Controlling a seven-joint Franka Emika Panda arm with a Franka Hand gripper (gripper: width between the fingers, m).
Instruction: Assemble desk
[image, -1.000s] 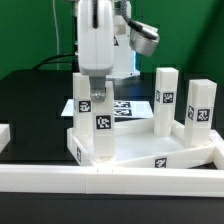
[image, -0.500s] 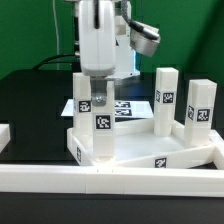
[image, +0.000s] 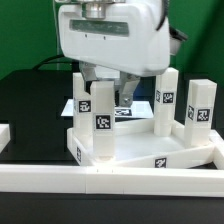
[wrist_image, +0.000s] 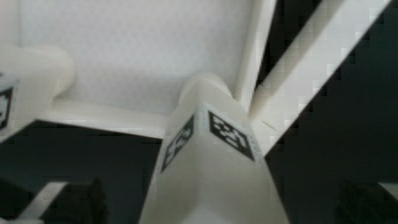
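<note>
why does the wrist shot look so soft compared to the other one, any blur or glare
Wrist view: the leg sits very close to the lens, so its edges and tags look soft; the desk top is washed out, nearly featureless white. Exterior view: sharper, tags readable, though the gripper housing fills the upper frame.

Exterior view low, front-on, wrist view close above, both showing tagged leg (image: 103, 118) (wrist_image: 208, 140)

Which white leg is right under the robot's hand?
The nearest standing leg, toward the exterior view's left. The open gripper hangs just above it; the other legs stand farther right or behind it to the left.
</note>
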